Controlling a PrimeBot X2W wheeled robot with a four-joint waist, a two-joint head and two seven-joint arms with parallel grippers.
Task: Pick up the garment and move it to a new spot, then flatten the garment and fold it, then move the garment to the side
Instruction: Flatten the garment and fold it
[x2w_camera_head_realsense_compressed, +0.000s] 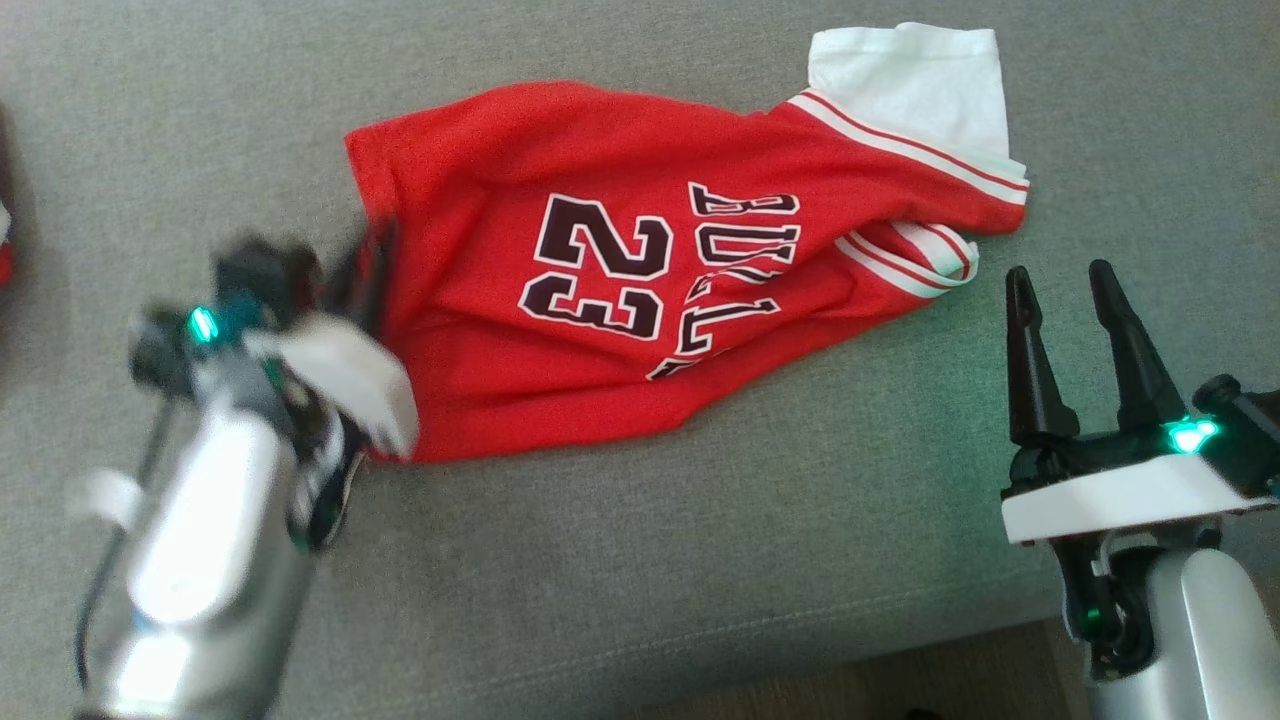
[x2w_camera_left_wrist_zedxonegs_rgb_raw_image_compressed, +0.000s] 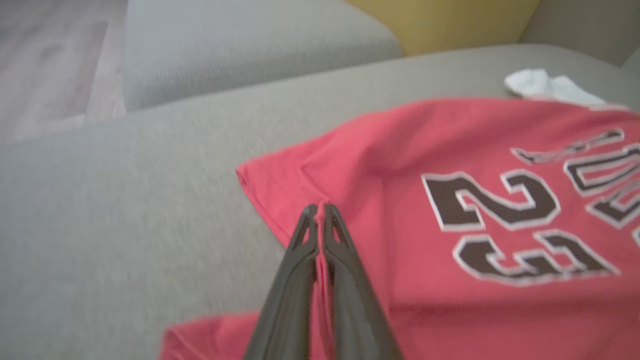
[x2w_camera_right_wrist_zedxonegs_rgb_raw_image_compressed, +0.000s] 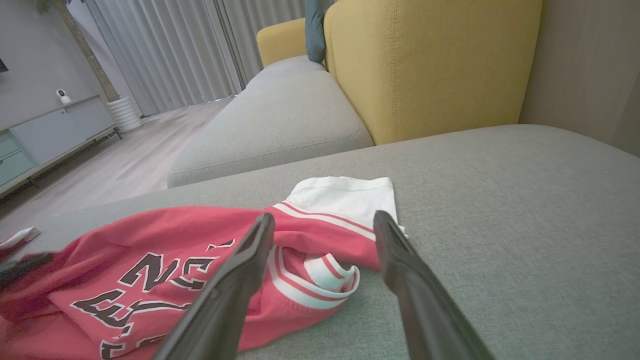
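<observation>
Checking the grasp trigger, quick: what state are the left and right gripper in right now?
Left gripper: shut on the red jersey, pinching its edge.
Right gripper: open, holding nothing, beside the jersey's striped end.

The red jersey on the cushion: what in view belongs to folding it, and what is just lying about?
Part of the job:
red jersey
left gripper, jaws shut on the jersey's edge
right gripper, jaws open, clear of the jersey
grey cushion under it

Just around:
yellow backrest
curtains
grey cabinet
white planter
</observation>
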